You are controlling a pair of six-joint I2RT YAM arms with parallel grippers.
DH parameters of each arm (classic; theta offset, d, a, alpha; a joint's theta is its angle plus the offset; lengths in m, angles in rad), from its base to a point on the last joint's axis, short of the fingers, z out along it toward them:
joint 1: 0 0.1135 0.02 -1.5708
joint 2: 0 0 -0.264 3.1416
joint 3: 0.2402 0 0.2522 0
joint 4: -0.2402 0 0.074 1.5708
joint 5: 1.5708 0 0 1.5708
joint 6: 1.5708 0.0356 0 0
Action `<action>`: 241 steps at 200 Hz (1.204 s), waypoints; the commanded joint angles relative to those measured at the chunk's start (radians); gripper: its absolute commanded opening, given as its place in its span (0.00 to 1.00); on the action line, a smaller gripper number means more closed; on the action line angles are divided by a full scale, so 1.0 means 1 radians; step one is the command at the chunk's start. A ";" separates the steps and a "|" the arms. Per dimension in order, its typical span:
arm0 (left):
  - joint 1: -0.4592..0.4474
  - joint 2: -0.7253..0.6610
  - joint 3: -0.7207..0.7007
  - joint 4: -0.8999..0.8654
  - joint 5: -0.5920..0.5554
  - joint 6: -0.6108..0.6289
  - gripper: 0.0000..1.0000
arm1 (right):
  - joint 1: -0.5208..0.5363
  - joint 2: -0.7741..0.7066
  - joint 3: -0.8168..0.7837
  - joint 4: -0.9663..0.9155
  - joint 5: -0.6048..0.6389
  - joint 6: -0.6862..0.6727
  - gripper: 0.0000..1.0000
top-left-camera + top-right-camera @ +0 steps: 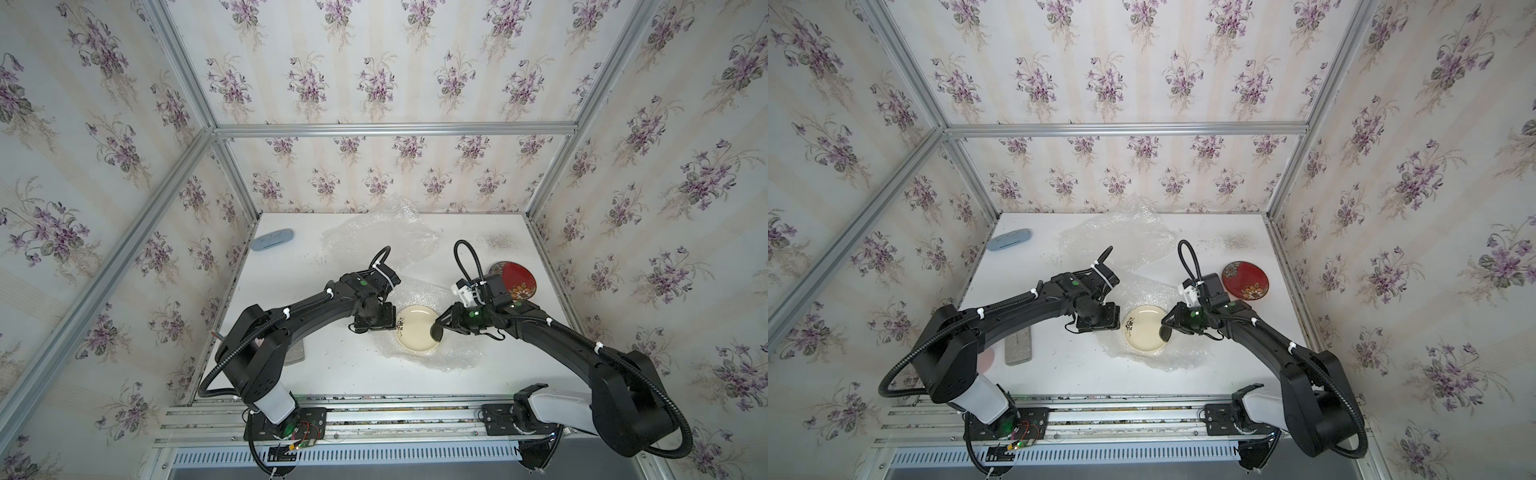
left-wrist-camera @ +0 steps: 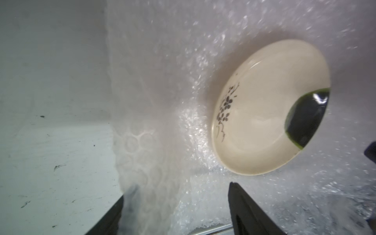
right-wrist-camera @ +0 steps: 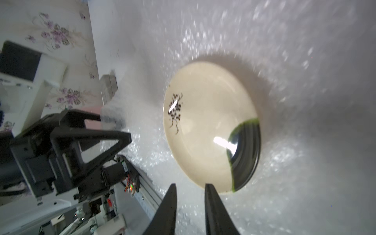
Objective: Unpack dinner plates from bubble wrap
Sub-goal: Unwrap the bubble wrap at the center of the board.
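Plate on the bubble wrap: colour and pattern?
A cream plate: dark flower sprig, dark green-edged patch at one rim. Left wrist view shows it best.

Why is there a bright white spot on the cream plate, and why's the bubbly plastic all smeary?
Right wrist view: the spot on the cream plate is reflected light, and the bubble wrap is blurred. Left wrist view: bubble wrap near the lens is out of focus.

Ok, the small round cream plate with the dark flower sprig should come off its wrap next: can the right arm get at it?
Probably yes. The cream plate lies uncovered on the opened clear bubble wrap, and the right gripper sits at its rim, jaws slightly apart, nothing blocking.
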 commanded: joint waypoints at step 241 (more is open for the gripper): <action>0.017 -0.282 -0.086 0.056 -0.035 0.064 0.84 | -0.275 0.030 -0.033 -0.082 0.064 -0.009 0.35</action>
